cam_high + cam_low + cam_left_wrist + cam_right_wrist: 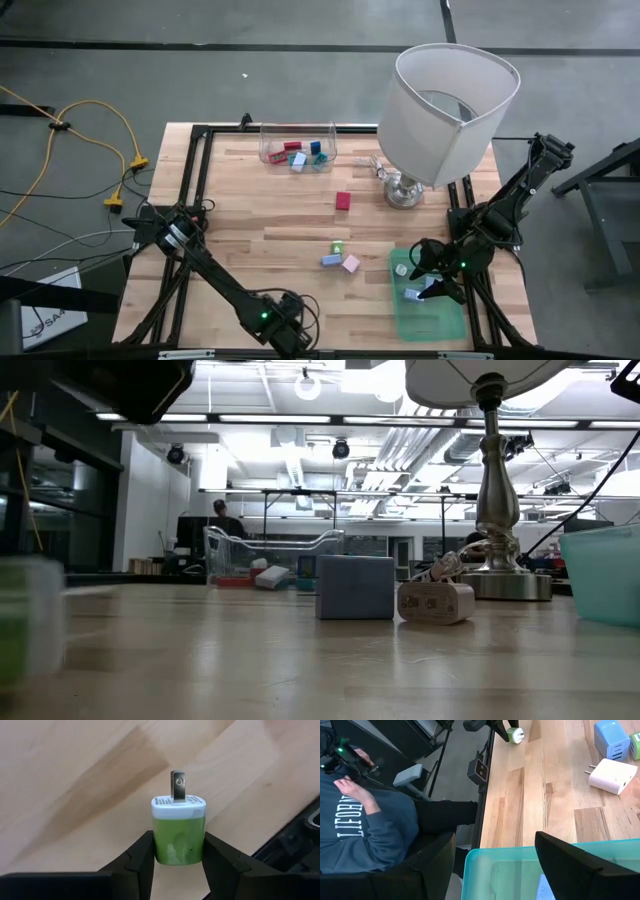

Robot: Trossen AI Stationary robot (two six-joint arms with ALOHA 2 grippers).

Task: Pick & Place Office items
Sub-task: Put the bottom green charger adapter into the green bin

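Your left tool [179,865] sits at the near edge of the bench [270,225], a little left of the middle, with its two fingers [137,862] pressed on either side of a small green plug adapter [178,832]; the white end with the metal prong points away from the wrist. The adapter looks to be just above or on the wood; you cannot tell which.

Your right tool [432,272] hangs over the teal tray [440,322] at the near right corner, fingers apart and gripping nothing. A pale piece [411,294] lies in the tray beside it.

In the middle of the bench, a blue adapter [330,260], a pink one [351,264] and a green one [338,246] lie close together. A red block [343,201] lies apart from them, nearer the far edge. At the far edge a clear bin [298,150] holds several red and blue pieces. The white lamp [445,115] stands at the far right corner.

A seated person in a grey sweatshirt [367,827] is beyond the near edge.
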